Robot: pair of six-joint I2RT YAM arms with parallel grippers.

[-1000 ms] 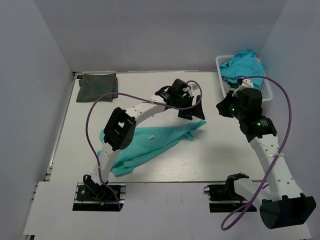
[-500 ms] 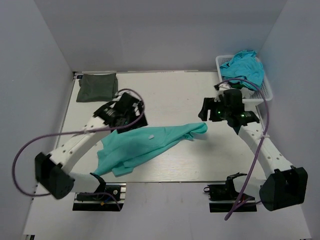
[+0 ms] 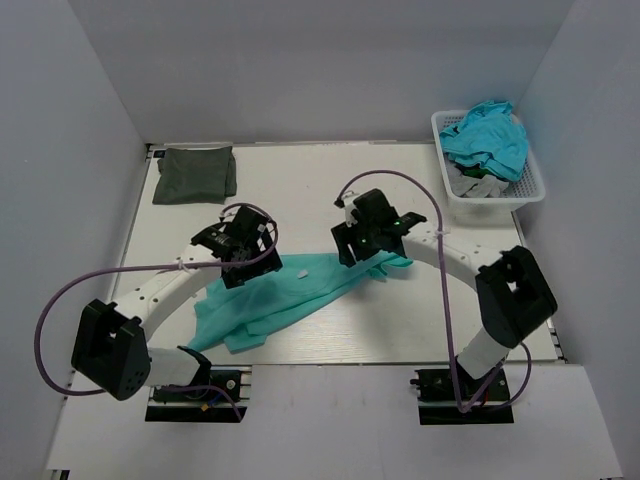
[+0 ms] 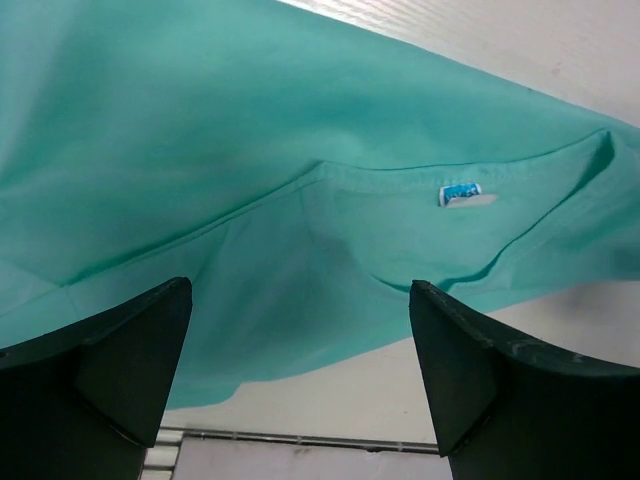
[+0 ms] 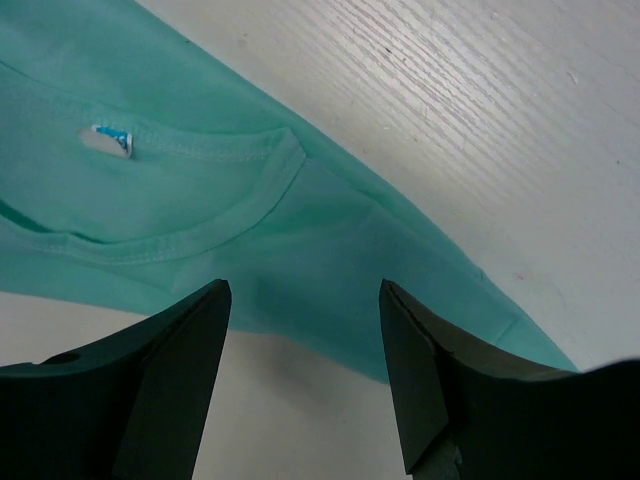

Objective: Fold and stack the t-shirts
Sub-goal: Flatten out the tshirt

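While both arms are reaching over the table (image 3: 300, 190), the teal-green t-shirt (image 3: 290, 290) is lying crumpled at its middle, white neck label (image 4: 458, 194) facing up. The left gripper (image 4: 300, 290) is hovering above the collar with jaws spread wide, gripping nothing; the right gripper (image 5: 305, 285) is doing likewise from the opposite side. The dark olive-green t-shirt (image 3: 195, 175) is sitting folded square at the far left corner.

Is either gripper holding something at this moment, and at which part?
Nothing is held. The left gripper and right gripper are both open over the teal t-shirt, near its neckline.
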